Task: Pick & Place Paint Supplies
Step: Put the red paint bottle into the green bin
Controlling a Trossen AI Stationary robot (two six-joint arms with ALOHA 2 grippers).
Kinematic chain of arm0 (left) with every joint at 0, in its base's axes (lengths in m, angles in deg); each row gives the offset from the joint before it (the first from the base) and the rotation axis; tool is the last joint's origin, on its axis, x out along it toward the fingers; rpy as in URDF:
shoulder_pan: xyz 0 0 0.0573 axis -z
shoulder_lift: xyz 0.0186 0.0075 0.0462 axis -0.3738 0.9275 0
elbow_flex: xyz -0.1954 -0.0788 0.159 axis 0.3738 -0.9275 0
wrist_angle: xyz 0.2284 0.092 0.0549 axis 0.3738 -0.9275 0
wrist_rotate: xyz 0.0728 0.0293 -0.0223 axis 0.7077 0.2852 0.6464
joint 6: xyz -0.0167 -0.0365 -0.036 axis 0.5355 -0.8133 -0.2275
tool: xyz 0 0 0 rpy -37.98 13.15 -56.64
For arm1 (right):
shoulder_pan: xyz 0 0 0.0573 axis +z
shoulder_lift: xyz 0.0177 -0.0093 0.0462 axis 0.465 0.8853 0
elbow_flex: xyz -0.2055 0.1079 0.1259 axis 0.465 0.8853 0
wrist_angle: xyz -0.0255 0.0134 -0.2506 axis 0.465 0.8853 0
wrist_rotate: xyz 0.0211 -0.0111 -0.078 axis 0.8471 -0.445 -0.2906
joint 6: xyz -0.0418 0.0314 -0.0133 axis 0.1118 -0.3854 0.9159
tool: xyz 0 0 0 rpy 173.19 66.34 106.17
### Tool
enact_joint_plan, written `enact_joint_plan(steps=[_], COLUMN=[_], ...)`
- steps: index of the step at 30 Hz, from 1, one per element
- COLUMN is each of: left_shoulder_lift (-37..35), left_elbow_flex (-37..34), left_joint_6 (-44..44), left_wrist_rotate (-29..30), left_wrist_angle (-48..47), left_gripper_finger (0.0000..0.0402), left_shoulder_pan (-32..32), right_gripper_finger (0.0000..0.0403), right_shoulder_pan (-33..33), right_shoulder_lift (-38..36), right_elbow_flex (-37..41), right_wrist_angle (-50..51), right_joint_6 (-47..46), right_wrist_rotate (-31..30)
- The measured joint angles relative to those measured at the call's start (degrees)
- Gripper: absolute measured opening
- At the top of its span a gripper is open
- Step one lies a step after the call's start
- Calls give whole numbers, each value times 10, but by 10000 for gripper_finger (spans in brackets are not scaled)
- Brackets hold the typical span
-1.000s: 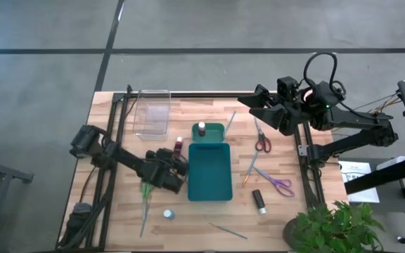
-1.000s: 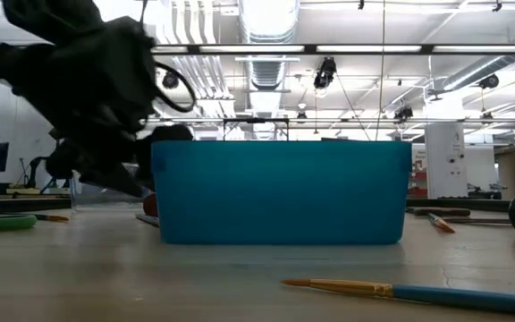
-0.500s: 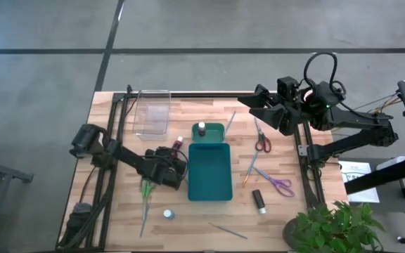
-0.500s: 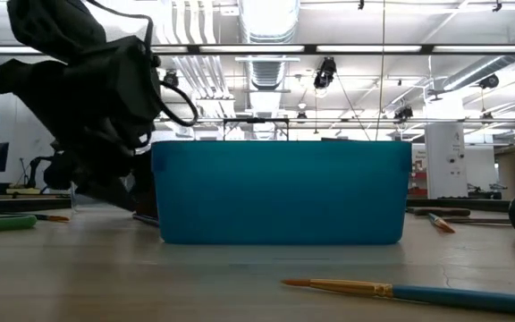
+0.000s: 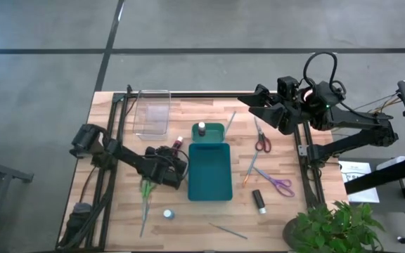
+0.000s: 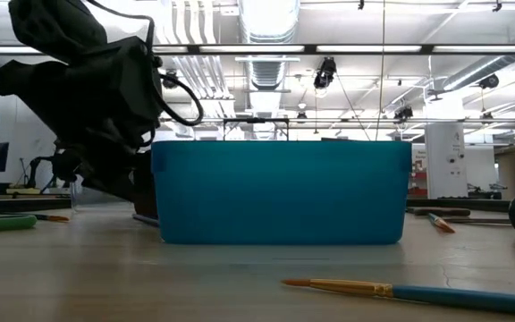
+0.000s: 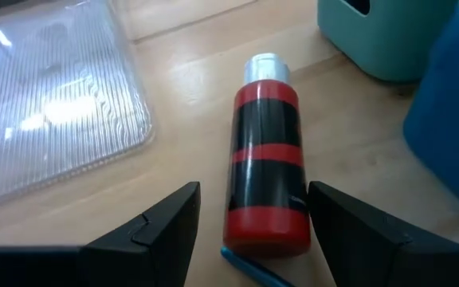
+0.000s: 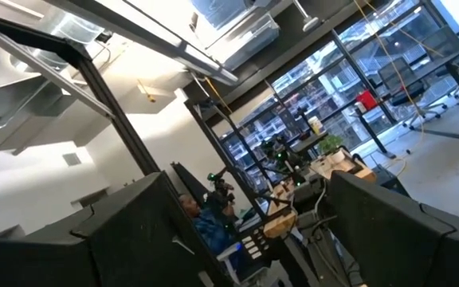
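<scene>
Left gripper (image 7: 249, 231): fingers spread wide, low over the table, straddling the base end of the red-and-black paint bottle (image 7: 266, 163), not gripping it. Bottle lies flat on the table (image 5: 118, 218), silver cap pointing away from the gripper, just beside the teal tray (image 5: 210, 173) at the tray's 10 o'clock. A blue brush (image 7: 249, 269) tip lies against the bottle's base. Clear plastic box (image 5: 152, 112) sits at 11 o'clock of the bottle. Right gripper (image 5: 248, 103): fingers wide, empty, raised off the table at 2 o'clock of the tray.
</scene>
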Motion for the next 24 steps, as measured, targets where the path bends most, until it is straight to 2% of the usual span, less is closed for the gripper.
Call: enact_joint_plan(steps=[7, 17, 24], left_shoulder_lift=[0, 0, 0], left_elbow_flex=[-11, -30, -29], left_joint_6=[0, 0, 0], left_wrist_rotate=[-4, -23, -23], left_wrist_angle=[16, 62, 64], left_gripper_finger=[232, 144, 153], left_shoulder_pan=[-4, -5, -5], right_gripper_finger=[353, 353, 353], right_shoulder_pan=[0, 0, 0], right_shoulder_lift=[0, 0, 0], right_elbow_flex=[0, 0, 0], right_wrist_angle=[0, 0, 0], right_joint_6=[0, -1, -2], right_wrist_rotate=[-2, -2, -2])
